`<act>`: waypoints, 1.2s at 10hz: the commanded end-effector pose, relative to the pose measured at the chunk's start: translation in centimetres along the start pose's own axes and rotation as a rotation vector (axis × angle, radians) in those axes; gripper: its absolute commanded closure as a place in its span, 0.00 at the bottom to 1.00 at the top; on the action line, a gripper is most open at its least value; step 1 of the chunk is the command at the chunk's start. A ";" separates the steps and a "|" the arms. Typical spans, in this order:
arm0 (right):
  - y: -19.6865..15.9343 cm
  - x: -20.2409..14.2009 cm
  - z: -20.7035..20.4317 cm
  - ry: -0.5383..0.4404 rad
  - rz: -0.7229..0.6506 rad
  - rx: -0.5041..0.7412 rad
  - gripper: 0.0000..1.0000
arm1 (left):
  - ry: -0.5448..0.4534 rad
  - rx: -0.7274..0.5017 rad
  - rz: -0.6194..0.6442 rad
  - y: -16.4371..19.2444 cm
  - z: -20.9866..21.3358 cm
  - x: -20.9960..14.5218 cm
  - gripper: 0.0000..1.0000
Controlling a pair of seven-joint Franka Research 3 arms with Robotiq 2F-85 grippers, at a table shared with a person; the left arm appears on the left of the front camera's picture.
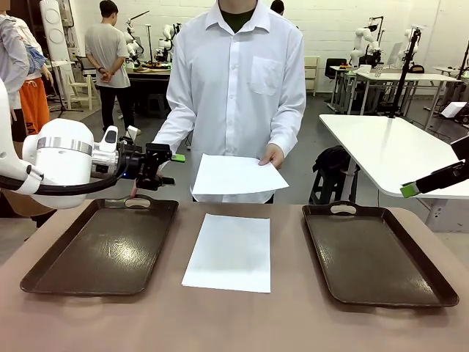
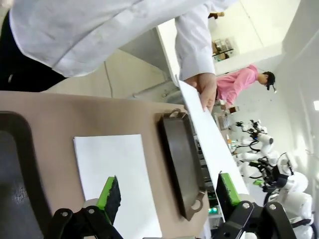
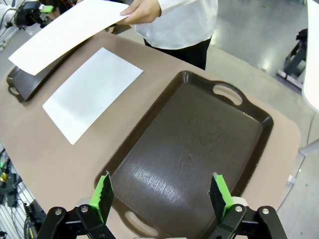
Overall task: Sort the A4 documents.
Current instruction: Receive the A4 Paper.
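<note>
One white A4 document (image 1: pixel 229 251) lies flat on the brown table between two dark trays; it also shows as the lying sheet (image 2: pixel 112 169) and the lying sheet (image 3: pixel 92 92). The person holds another sheet (image 1: pixel 236 174) above the table's far edge with one hand (image 1: pixel 272 155); this held sheet (image 2: pixel 209 142) appears edge-on in the left wrist view, and flat as the held sheet (image 3: pixel 70 32). My left gripper (image 1: pixel 165 167) hovers open over the left tray's far end, near that sheet's left corner. My left gripper (image 2: pixel 168 191) holds nothing. My right gripper (image 1: pixel 421 183) hangs open above the right tray; my right gripper (image 3: pixel 161 194) is empty.
The left tray (image 1: pixel 102 246) and right tray (image 1: pixel 377 253) flank the lying sheet, both bare. The person in a white shirt stands at the far edge. White tables, other people and equipment fill the room behind.
</note>
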State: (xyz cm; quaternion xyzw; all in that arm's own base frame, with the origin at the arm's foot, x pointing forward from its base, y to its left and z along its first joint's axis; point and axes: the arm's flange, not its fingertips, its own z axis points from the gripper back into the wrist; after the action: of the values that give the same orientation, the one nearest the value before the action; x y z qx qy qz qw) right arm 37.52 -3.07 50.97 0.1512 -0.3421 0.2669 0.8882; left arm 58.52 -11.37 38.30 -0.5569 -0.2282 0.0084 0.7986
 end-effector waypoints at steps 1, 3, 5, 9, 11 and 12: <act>-0.1 -0.1 -0.3 -0.007 -0.004 0.016 0.00 | 0.034 -0.061 0.084 -0.4 -0.1 0.5 0.00; -0.1 -0.1 -0.3 -0.007 -0.004 0.016 0.00 | 0.120 -0.122 0.173 -0.5 -1.6 0.0 0.00; -0.1 -0.1 -0.3 -0.007 -0.004 0.016 0.00 | 0.213 -0.163 0.238 -1.0 -3.8 -0.7 0.00; -0.1 -0.1 -0.3 -0.007 -0.004 0.016 0.00 | 0.257 -0.216 0.231 -1.0 -7.4 -0.1 0.00; -0.1 -0.1 -0.3 -0.007 -0.004 0.016 0.00 | 0.251 -0.245 0.235 -1.1 -8.7 0.2 0.00; -0.1 -0.1 -0.3 -0.007 -0.004 0.016 0.00 | 0.263 -0.251 0.246 -1.1 -9.3 0.2 0.00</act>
State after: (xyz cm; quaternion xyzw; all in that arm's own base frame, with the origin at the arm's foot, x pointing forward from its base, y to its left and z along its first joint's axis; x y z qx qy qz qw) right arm 37.51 -2.99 50.98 0.1546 -0.3427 0.2646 0.8881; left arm 61.03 -19.51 36.67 -0.6663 -0.0680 0.0009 0.7426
